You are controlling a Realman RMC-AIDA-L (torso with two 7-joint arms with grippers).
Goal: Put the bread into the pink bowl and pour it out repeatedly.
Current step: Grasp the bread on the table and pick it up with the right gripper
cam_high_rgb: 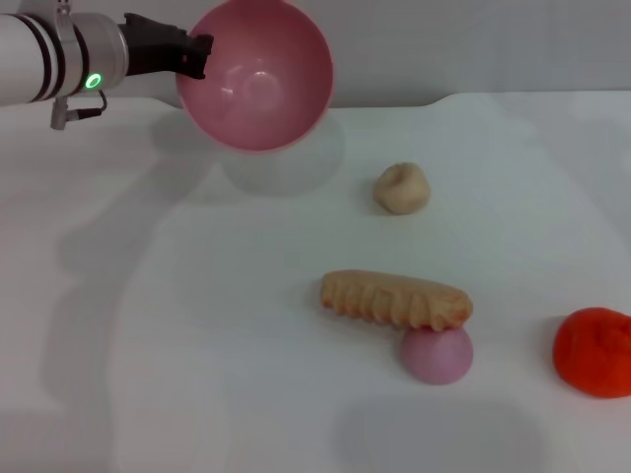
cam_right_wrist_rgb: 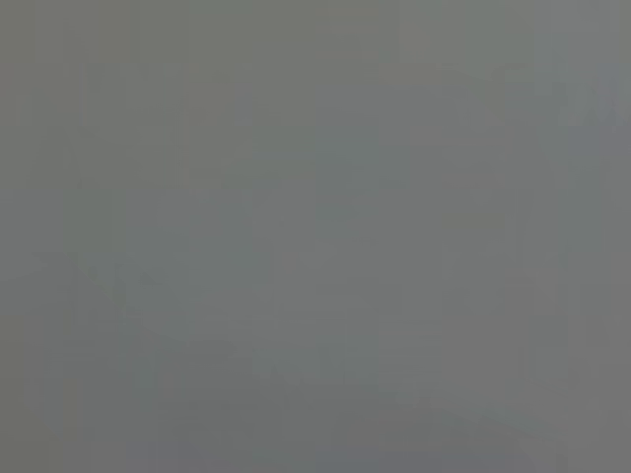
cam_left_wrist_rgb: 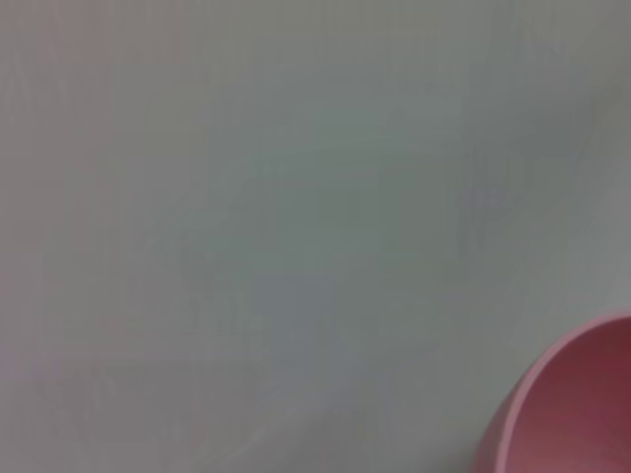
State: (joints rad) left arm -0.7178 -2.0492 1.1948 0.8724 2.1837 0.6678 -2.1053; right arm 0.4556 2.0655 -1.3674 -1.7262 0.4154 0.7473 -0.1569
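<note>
The left gripper [cam_high_rgb: 200, 56] is clamped on the rim of the pink bowl [cam_high_rgb: 258, 74], holding it raised above the far left part of the white table [cam_high_rgb: 197, 345] and tipped so that its glossy, empty interior faces the head camera. The left wrist view shows only a curved edge of the bowl [cam_left_wrist_rgb: 572, 414] against the pale surface. The bread [cam_high_rgb: 396, 299], an elongated ridged loaf, lies on the table well apart from the bowl, toward the near right. One end of the loaf rests against a small pink dome-shaped lump [cam_high_rgb: 437, 355]. A round beige bun [cam_high_rgb: 401, 188] sits between bowl and loaf. An orange-red lump [cam_high_rgb: 595, 352] lies at the right edge. The right gripper does not appear in any view.
</note>
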